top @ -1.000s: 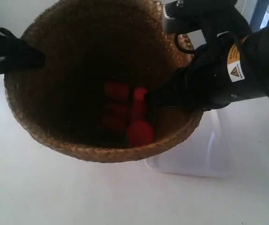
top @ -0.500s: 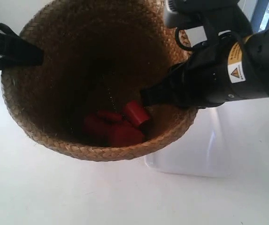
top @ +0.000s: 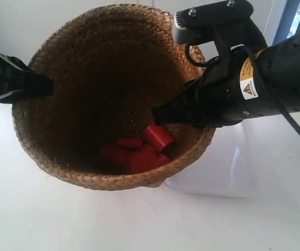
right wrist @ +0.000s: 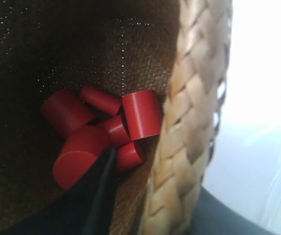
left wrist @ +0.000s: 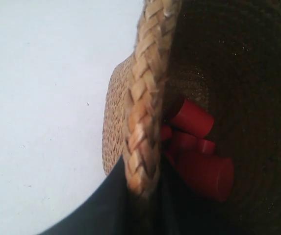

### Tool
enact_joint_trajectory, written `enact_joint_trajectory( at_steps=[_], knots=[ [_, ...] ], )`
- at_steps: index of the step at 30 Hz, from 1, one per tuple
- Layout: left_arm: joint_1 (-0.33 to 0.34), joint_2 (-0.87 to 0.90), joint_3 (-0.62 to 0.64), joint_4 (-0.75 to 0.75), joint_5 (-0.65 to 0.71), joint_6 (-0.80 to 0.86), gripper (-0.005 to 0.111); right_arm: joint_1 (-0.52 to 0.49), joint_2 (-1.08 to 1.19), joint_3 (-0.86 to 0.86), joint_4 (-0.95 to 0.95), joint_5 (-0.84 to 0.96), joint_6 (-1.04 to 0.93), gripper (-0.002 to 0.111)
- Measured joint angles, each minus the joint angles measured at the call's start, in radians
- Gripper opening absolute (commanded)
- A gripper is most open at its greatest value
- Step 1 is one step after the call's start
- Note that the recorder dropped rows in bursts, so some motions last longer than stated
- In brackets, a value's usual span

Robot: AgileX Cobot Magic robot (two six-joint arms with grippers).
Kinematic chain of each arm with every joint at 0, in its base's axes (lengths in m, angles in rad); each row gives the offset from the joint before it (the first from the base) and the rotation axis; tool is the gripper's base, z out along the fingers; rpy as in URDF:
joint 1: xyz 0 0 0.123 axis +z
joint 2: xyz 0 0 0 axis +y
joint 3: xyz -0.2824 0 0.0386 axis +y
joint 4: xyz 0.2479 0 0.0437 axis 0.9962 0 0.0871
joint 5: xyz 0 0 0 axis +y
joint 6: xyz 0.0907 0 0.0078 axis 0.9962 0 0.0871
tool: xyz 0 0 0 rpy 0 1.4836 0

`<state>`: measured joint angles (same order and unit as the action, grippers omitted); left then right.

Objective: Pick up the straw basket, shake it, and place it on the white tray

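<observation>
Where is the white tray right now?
In the exterior view the white tray sits on the table at the lower right. One corner of it is hidden behind the straw basket.

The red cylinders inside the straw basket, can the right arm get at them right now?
Probably not: the right tool is clamped on the rim of the straw basket, so it isn't free, though the red cylinders lie uncovered nearby.

A plain white table (top: 60, 219) carries the white tray (top: 225, 175), lying flat on it.
</observation>
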<state>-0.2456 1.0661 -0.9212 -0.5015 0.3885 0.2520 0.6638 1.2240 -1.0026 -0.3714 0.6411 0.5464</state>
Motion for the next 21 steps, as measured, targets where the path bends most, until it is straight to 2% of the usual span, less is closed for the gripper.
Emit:
enact_joint_trajectory(
  at_steps=[21],
  knots=[
    [0.000,0.000,0.002,-0.010,0.023,0.015,0.000,0.000,0.000,0.000,-0.030,0.043,-0.008,0.000]
  ],
)
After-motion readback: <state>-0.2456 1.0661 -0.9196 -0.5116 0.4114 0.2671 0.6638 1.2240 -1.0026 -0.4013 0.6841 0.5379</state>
